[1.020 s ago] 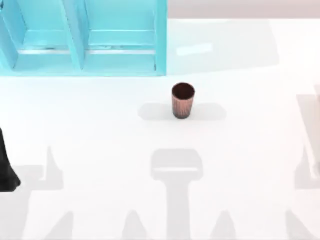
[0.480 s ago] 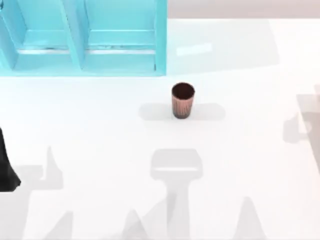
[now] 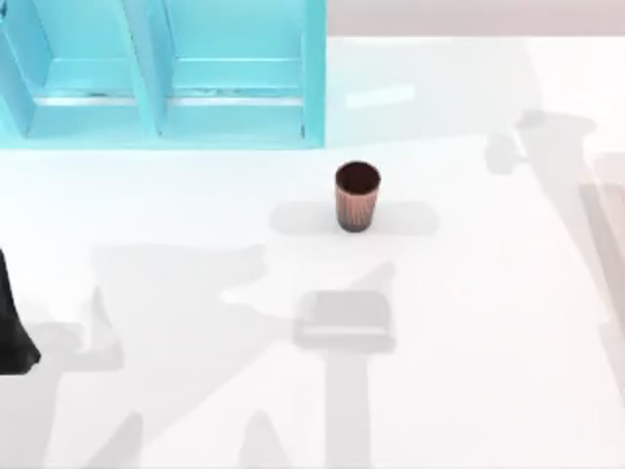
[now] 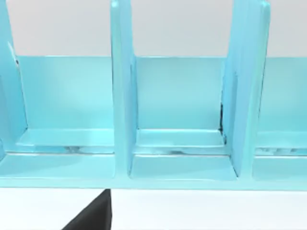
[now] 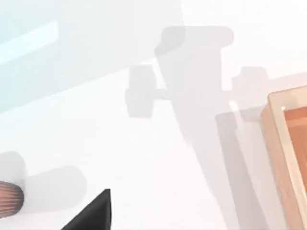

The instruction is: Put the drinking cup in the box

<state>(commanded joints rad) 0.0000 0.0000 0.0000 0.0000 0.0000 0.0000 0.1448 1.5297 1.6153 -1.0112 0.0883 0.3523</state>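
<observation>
The drinking cup is being left standing upright on the white table, mouth up, just toward 12 o'clock from the table's middle in the top view. Nothing is touching it. A copper, ribbed part of its side is also being caught at the border of the right wrist view.

At about 10 o'clock from the cup, well apart from it, a teal rack with upright dividers is being shown at the table's far left corner. Its open compartments are being faced by the left wrist camera.

At about 8 o'clock from the cup, at the table's left edge, a black part of the left arm is being shown, far from the cup. A grey arm-shaped shadow is being cast on the table at about 2 o'clock from the cup.

In the right wrist view a pale-framed wooden box with an orange-brown inside is being shown, apart from the cup, with bare table between them.

A dark wedge of the left gripper is being shown in front of the rack, and a like wedge of the right gripper above the table near the cup. Whether either gripper's jaws are open or closed cannot be told.
</observation>
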